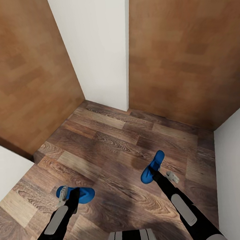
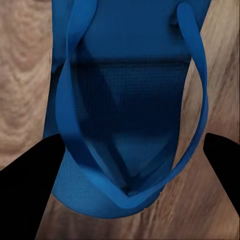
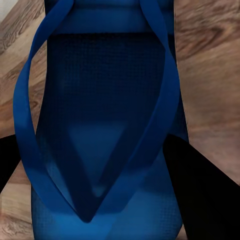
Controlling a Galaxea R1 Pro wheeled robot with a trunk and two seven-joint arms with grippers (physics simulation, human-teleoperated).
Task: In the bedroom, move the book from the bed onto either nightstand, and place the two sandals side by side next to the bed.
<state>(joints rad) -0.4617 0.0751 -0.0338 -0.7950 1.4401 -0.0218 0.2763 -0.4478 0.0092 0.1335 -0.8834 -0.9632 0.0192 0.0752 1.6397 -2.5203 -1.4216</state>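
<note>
Main risk, as I judge it: a sandal slips or twists out on the drive to the bed. Each is pinched about mid-length only, so the free ends can swing. Bed, book and nightstand are out of frame; the base faces a corner of brown wooden doors and a white wall, so turning there could knock a sandal against a panel.

Left gripper: dark fingers stand either side of the left sandal, pinching its middle, straps meeting between them. Right gripper: fingers flank the right sandal likewise, clamped on its straps. Both sandals hang above the wood-plank floor, well apart.
</note>
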